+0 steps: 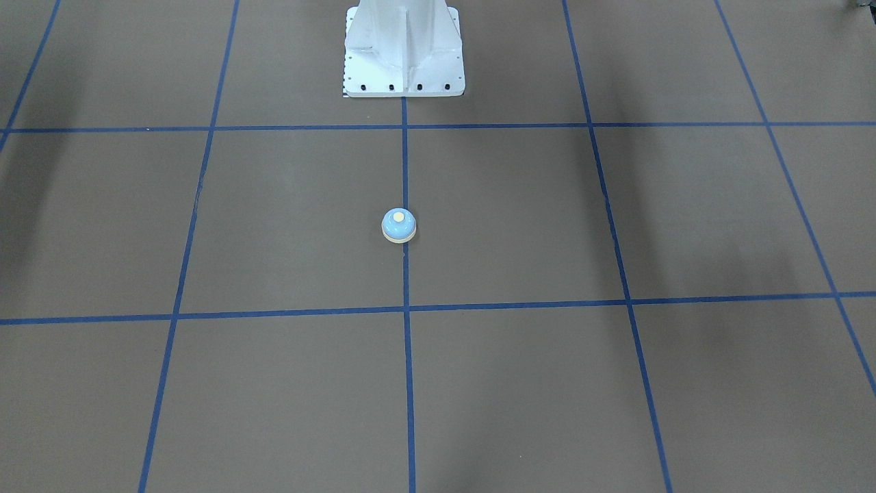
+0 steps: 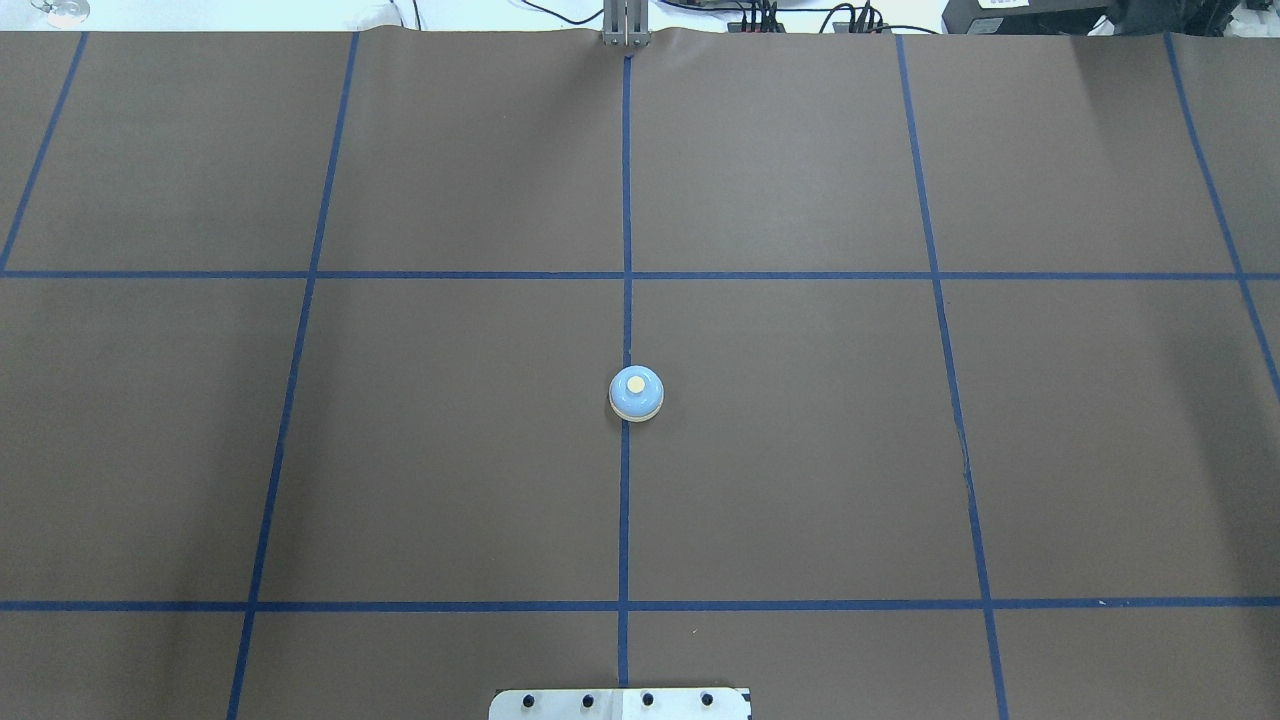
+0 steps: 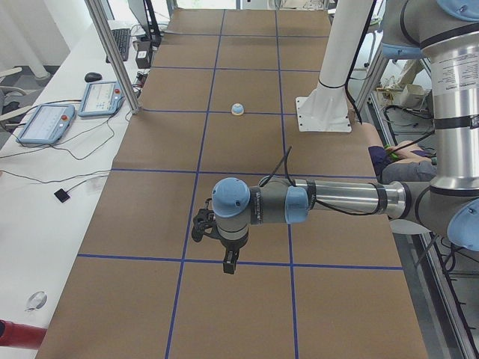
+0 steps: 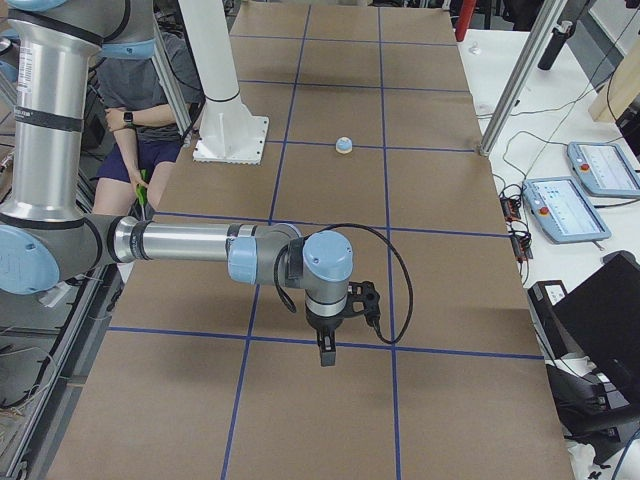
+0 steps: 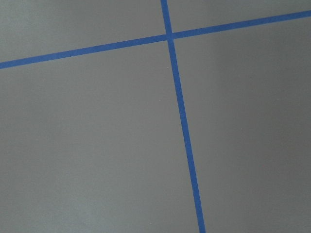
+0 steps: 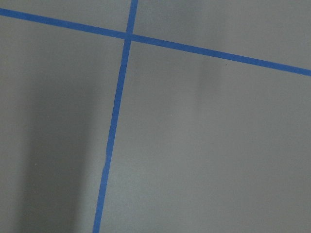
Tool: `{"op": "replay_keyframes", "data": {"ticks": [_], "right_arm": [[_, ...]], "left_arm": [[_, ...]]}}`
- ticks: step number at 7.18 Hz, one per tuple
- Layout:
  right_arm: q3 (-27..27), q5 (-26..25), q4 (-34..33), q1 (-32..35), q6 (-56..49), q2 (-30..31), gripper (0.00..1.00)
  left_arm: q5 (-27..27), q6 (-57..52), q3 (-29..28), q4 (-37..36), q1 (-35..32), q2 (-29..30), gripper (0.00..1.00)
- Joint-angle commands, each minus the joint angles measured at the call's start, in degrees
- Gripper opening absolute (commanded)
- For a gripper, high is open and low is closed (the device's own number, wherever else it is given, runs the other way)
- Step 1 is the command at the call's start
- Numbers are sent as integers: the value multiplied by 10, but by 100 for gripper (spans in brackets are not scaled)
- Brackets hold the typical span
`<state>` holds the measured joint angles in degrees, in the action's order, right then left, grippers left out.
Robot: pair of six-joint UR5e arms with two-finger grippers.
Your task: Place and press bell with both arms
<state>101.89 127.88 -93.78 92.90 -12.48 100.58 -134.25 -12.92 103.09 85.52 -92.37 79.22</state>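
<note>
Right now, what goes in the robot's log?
bell: on centre tape line, untouched | left gripper: far off, state unclear | right gripper: same

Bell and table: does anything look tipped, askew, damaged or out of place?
Nothing stands out. The bell sits upright, button up, on the centre blue tape line of the table, with no visible damage. The left arm and right arm are both well clear of it.

Left arm (image 3: 337, 200) outstretched level, left gripper (image 3: 229, 268) pointing down, right arm (image 4: 190, 242) likewise
</note>
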Motion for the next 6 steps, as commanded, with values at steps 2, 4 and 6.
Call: {"op": "replay_keyframes", "data": {"ticks": [2,4,6], "right_arm": [[1,0,0,0,0,8,100],[3,0,1,0,0,11,100],[3,0,1,0,0,11,100]], "left_arm": [[2,0,0,0,0,0,100],[2,0,0,0,0,0,100],[2,0,0,0,0,0,100]]}}
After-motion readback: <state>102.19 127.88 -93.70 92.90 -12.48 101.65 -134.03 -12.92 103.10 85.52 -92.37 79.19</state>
